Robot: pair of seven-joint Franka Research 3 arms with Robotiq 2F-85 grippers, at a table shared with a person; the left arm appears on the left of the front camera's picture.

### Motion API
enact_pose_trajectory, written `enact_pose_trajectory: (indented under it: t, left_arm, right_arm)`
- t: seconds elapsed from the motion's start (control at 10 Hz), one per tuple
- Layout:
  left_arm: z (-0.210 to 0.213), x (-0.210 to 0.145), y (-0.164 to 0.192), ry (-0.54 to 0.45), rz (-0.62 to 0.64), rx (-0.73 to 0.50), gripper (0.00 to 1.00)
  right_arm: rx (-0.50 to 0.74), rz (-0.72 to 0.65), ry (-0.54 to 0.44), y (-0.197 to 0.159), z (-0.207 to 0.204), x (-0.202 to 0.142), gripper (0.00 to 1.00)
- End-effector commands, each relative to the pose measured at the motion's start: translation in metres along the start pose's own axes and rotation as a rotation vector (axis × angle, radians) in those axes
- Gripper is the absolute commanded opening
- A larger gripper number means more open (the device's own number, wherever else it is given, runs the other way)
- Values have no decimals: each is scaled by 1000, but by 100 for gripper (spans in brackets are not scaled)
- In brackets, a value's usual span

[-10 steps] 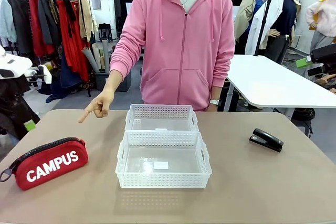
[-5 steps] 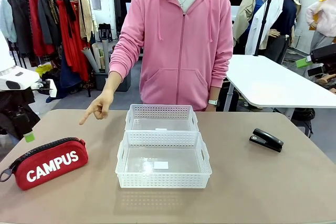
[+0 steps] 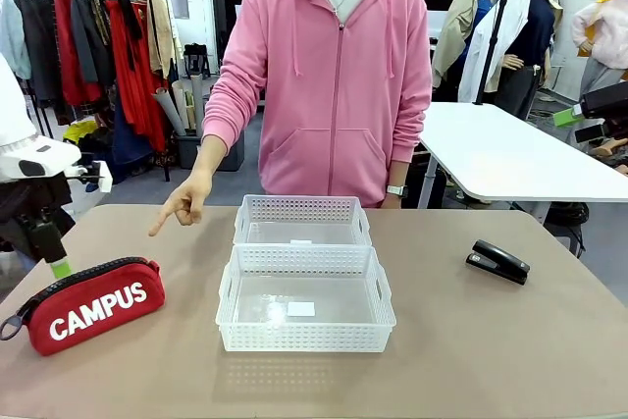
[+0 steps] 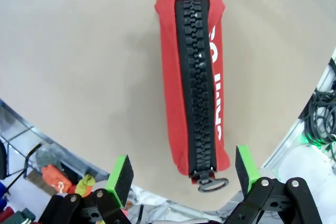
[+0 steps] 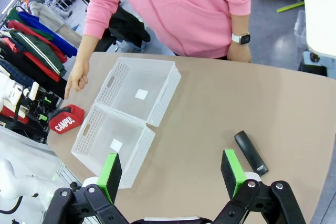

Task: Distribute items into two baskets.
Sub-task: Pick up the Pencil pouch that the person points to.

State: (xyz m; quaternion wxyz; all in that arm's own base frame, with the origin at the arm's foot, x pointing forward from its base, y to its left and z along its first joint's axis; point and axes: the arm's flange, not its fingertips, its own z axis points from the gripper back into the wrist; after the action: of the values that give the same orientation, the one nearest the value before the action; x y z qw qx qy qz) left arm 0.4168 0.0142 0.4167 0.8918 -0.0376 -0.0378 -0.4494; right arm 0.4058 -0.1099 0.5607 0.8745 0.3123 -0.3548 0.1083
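Observation:
The red CAMPUS pouch (image 3: pixel 88 303) lies at the table's front left. My left gripper (image 3: pixel 51 260) hangs open just above its left end. In the left wrist view the pouch (image 4: pixel 197 87) runs lengthwise away from me, zipper up. Its ring end sits between my open left gripper (image 4: pixel 184 174) and its green pads (image 4: pixel 122 178). The black stapler (image 3: pixel 497 261) rests on the right side of the table. Two white baskets stand mid-table, the near basket (image 3: pixel 304 338) touching the far basket (image 3: pixel 300 208). My right gripper (image 5: pixel 170 173) is open, high above the stapler (image 5: pixel 251 152) and off the table's right.
A person in a pink hoodie stands at the far side, one hand (image 3: pixel 182 205) pointing down at the table's left part beyond the pouch. Both baskets (image 5: pixel 167 95) (image 5: pixel 134 158) hold nothing but white labels. A white table (image 3: pixel 510 154) stands behind on the right.
My left gripper has come in from the left edge, moving right and down towards the pouch. The person's pointing hand, pouch, stapler and baskets have stayed put.

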Motion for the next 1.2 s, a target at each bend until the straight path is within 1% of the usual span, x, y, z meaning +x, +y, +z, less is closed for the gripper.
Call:
enact_pose_trajectory:
  t: [0.0,0.3,0.4,0.6,0.8,1.1]
  left_arm:
    - [-13,3,6,-52,-26,-37,100]
    - [-38,6,7,-75,-54,-64,100]
    - [-45,6,6,-60,-60,-70,100]
    - [-57,6,5,-64,-82,-99,100]
    - [-73,8,6,-72,-90,-82,100]
    - [-87,11,7,-58,-79,-80,100]
  right_arm:
    - [14,2,-9,-1,0,1,100]
    - [14,2,-9,-1,0,1,100]
    - [14,2,-9,-1,0,1,100]
    - [14,2,-9,-1,0,1,100]
    - [14,2,-9,-1,0,1,100]
    - [14,2,-9,-1,0,1,100]
